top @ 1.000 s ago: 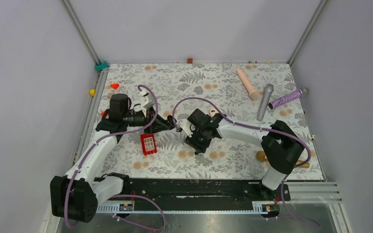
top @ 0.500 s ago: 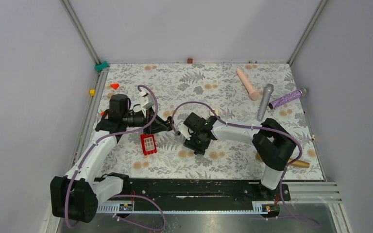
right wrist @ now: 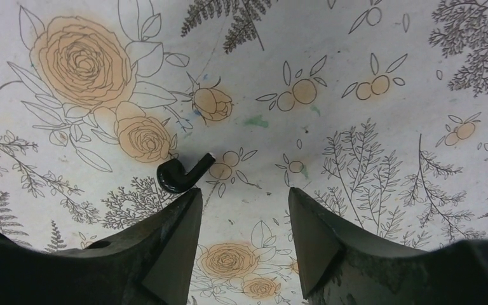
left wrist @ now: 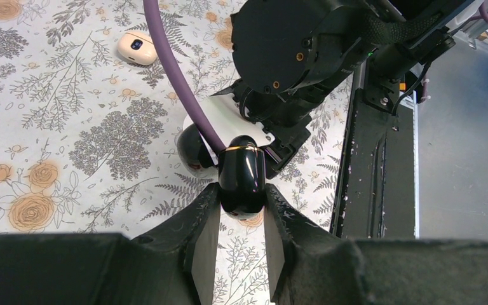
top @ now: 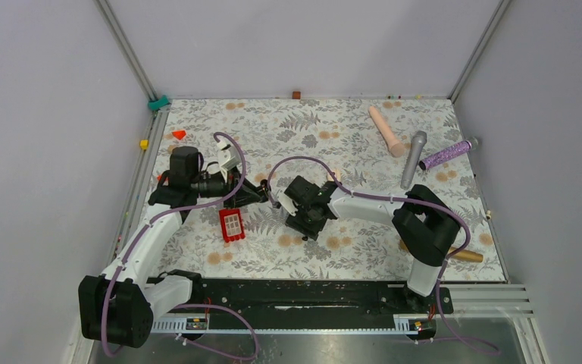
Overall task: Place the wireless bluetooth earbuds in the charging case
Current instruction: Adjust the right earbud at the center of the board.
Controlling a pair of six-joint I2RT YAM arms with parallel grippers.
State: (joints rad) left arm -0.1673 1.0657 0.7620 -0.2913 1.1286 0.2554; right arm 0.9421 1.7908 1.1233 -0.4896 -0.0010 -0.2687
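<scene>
The left gripper point(left wrist: 241, 216) is clamping a glossy black thing, probably the charging case point(left wrist: 243, 175), while the right gripper point(right wrist: 241, 222) is hovering, jaws parted, over the floral cloth point(right wrist: 356, 95), one black earbud point(right wrist: 179, 173) lying just beside it.

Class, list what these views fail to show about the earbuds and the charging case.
- Second earbud: in no view; right wrist shows one earbud only.
- Charging case inside: left wrist view, its own shell hides it.
- Case in top view: too small to pick out.

Charging case point(left wrist: 242, 168) base (inside left end effector point(left wrist: 241, 190))
</scene>
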